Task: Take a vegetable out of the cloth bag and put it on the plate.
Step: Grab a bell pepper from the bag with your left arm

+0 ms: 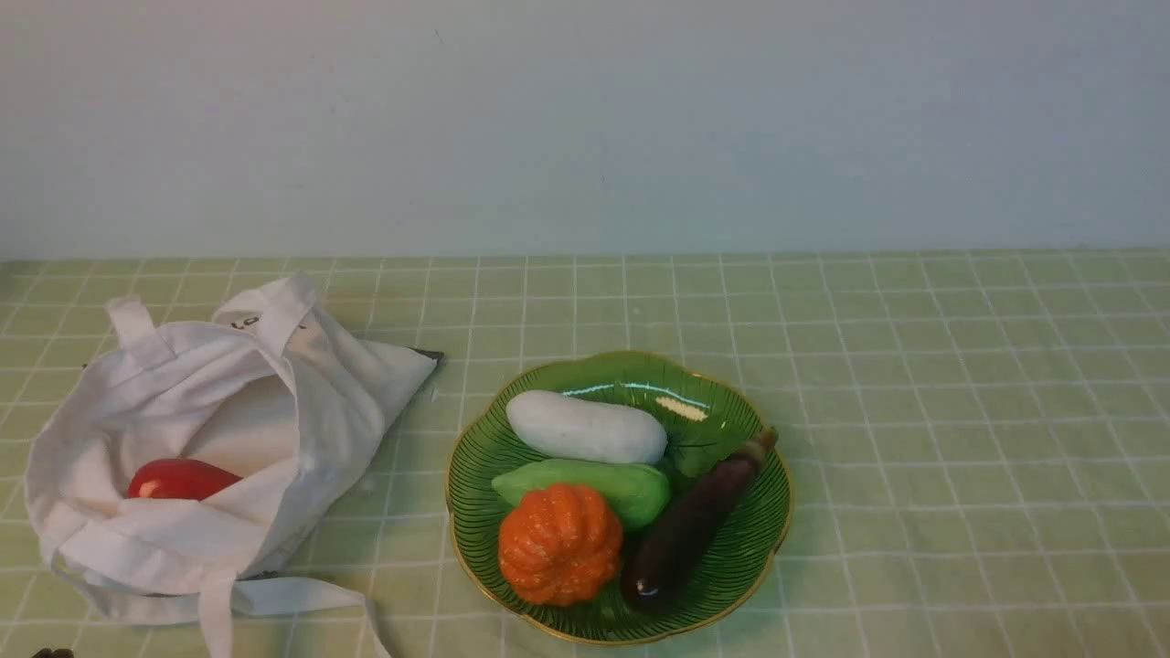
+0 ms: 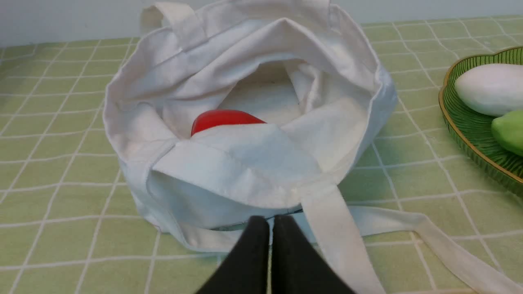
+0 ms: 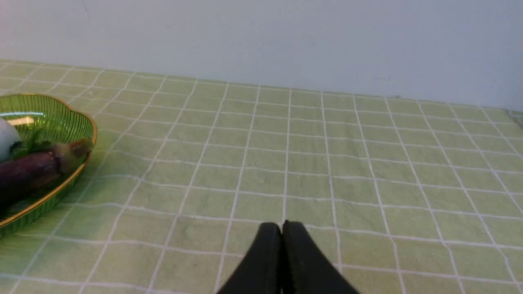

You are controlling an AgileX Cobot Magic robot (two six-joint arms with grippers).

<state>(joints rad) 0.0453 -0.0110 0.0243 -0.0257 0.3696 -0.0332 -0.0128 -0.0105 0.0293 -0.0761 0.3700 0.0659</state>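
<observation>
The white cloth bag [image 1: 228,439] lies on the left of the table, its mouth facing me. Inside it, the red vegetable [image 1: 180,479] shows partly; in the left wrist view the vegetable [image 2: 224,119] sits behind a fold of the cloth bag [image 2: 253,163]. The green plate [image 1: 749,557] stands to the bag's right. My left gripper [image 2: 271,220] is shut and empty, just short of the bag's near edge. My right gripper [image 3: 282,226] is shut and empty over bare tablecloth, right of the plate [image 3: 61,122].
On the plate lie a white vegetable [image 1: 585,427], a light green one [image 1: 594,486], an orange pumpkin [image 1: 559,543] and a dark purple eggplant [image 1: 695,525]. A bag strap [image 2: 339,241] trails beside my left fingers. A pale wall closes the far side of the table.
</observation>
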